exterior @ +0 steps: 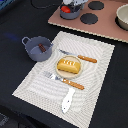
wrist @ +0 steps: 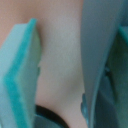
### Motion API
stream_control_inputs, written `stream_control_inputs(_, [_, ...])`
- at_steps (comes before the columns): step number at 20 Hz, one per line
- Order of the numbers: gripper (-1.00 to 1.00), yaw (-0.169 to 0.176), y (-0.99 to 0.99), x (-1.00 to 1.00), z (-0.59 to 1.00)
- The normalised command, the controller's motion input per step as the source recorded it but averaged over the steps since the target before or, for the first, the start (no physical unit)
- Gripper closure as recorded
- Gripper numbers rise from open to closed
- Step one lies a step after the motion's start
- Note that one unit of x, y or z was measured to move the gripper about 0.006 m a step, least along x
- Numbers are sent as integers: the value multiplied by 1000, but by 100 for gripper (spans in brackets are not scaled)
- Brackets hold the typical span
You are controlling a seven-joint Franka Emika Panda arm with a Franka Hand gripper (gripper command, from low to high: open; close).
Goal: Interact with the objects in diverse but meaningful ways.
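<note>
Overhead, a dark tabletop (exterior: 15, 20) is carrying a pale striped cloth placemat (exterior: 95, 75) laid like a place setting. Near the mat's centre, a tan round plate (exterior: 59, 71) is holding a yellow-orange toy bread loaf (exterior: 69, 65), as if served. An orange-handled toy fork (exterior: 64, 80) is lying just beside the plate toward the mat's near edge, and another orange-handled utensil (exterior: 80, 56) is lying on the plate's far side, so the cutlery is flanking the food. A white toy spatula-like piece (exterior: 67, 99) is resting near the mat's near edge. At the mat's corner on the exterior view's left, a grey-blue two-handled toy pot (exterior: 37, 48) is sitting with a brown toy sausage (exterior: 42, 48) inside it.

Along the tabletop's far edge, a pinkish-tan toy stove board (exterior: 107, 25) with dark round burners is standing. A second grey-blue pot (exterior: 71, 12) is sitting on it with a small red toy tomato (exterior: 65, 8) inside, apparently for pretend cooking. The robot's gripper (exterior: 75, 2) is working right above this pot, mostly cropped from view.

Close up, the wrist view is showing both teal-padded fingers (wrist: 20, 65) and a grey curved wall between the fingers, probably the pot's rim (wrist: 97, 55). The jaws are looking parted around it; whether they are clamping it I cannot tell.
</note>
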Motion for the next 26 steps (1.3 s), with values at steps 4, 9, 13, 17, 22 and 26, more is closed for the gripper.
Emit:
stream_control_inputs(4, [100,0,127,34,-115])
stream_control_inputs(9, [100,-3,126,169,-1])
stream_control_inputs(13, [100,-7,165,429,245])
stream_control_inputs(17, [100,-14,162,720,439])
stream_control_inputs(22, [100,-21,150,817,366])
stream_control_inputs(26, [100,-18,162,843,299])
